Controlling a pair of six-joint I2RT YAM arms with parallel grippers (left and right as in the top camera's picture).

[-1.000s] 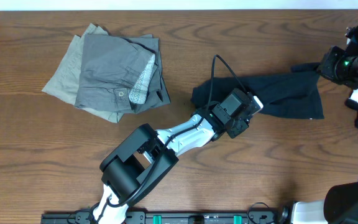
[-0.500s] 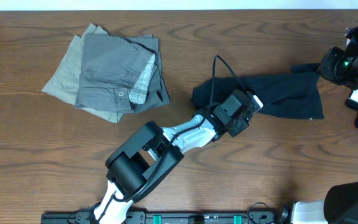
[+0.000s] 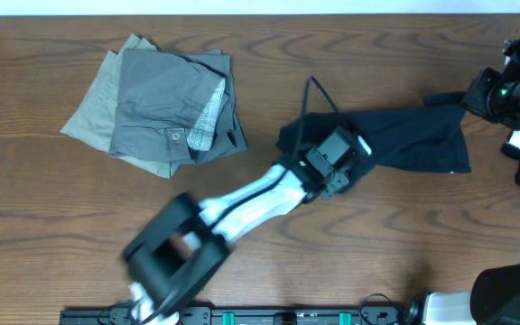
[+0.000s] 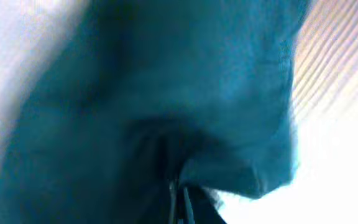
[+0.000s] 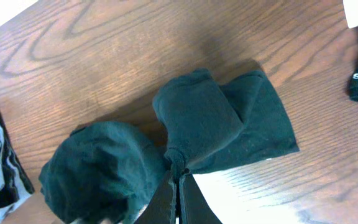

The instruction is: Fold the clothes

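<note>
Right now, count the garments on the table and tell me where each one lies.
4: a grey piece folded at upper left in the overhead view, a khaki piece beneath it, black trousers stretched out at centre-right, and a white-and-black piece at the right edge. The stack may hide more.

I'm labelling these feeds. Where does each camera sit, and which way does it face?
Overhead: above the table, looking straight down; left arm and right arm show.
Left wrist: on the left arm, against the black garment; left gripper at bottom edge.
Right wrist: on the right arm, facing down; right gripper pinches that garment.
Shared: the black garment.
</note>
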